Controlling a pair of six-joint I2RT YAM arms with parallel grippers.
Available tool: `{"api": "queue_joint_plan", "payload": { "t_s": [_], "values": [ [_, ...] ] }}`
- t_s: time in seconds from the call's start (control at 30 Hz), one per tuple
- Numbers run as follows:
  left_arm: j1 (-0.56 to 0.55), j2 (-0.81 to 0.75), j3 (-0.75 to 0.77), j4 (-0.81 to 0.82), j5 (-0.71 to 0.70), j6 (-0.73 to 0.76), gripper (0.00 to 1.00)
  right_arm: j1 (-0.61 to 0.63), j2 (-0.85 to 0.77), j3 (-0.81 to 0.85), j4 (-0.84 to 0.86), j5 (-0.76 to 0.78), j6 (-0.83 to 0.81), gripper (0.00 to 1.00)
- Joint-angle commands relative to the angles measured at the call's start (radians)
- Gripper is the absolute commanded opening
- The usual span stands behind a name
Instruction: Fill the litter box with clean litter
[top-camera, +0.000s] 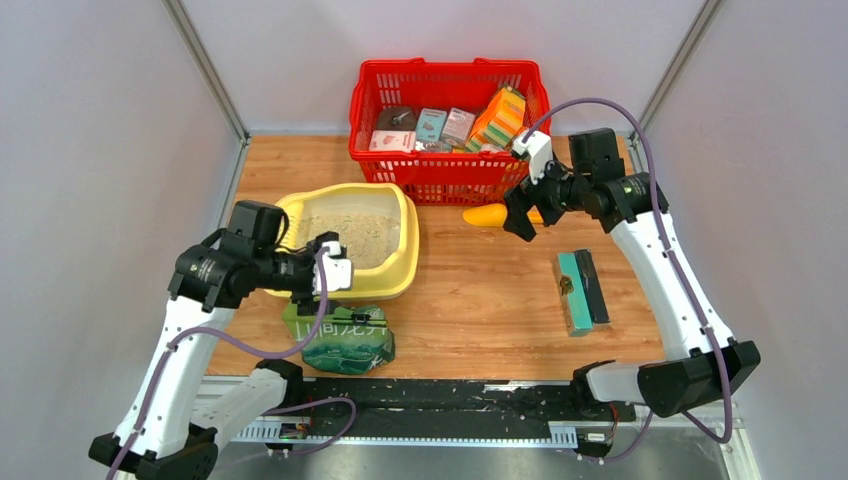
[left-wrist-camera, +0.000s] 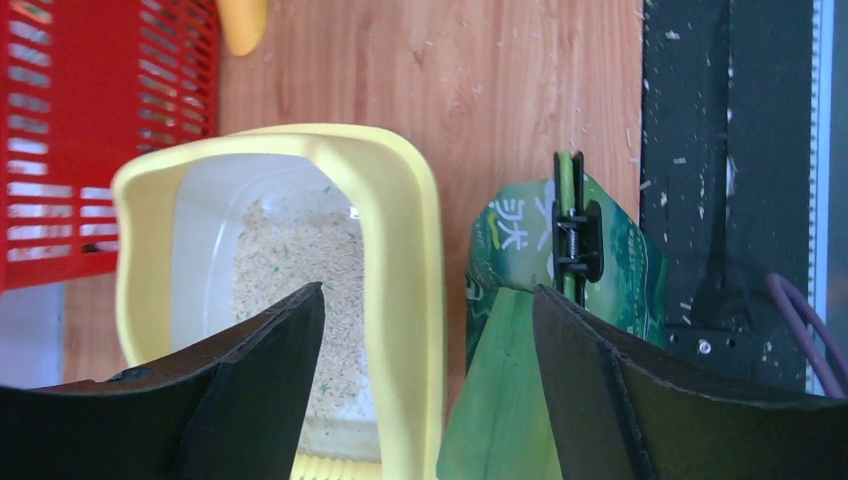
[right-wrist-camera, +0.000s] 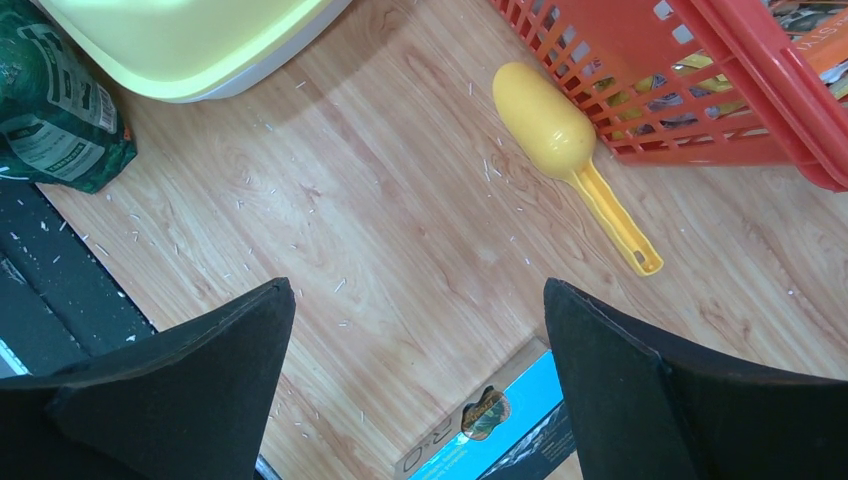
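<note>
1. While both pairs gape wide, holding nothing, the left jaws hang over the green bag (left-wrist-camera: 625, 285) and the litter box (left-wrist-camera: 402, 220) rim.
2. Clean litter (left-wrist-camera: 290, 270) thinly covers its floor.
3. Best, I judge: grip the bag squarely and pour slowly.

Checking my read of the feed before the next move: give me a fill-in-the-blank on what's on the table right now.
1. The clean litter lies inside the pale-yellow ____.
2. A black ____ is clamped on the green bag.
3. The yellow scoop lies beside the red ____.
4. The left gripper and right gripper are both ____, holding nothing.
Missing words: litter box; clip; basket; open.
</note>
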Motion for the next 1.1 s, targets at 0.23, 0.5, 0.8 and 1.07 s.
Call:
{"api": "queue_joint_plan", "payload": {
  "t_s": [0.23,0.5,0.8,1.07],
  "values": [
    [-0.028,0.027,-0.209,-0.453,-0.094,0.323,0.67,0.006,-0.041,-0.006,0.011,0.001,0.013,1.0],
    [-0.037,-0.029,-0.151,-0.442,-0.153,0.193,0.72,0.006,-0.048,-0.014,0.02,0.013,0.022,1.0],
    [-0.046,-0.202,-0.168,-0.453,-0.227,-0.014,0.82,0.007,-0.041,-0.042,0.043,0.004,0.025,1.0],
    [-0.049,-0.202,-0.355,-0.453,-0.325,0.076,0.65,0.007,-0.042,-0.043,0.045,0.004,0.025,1.0]
  ]
}}
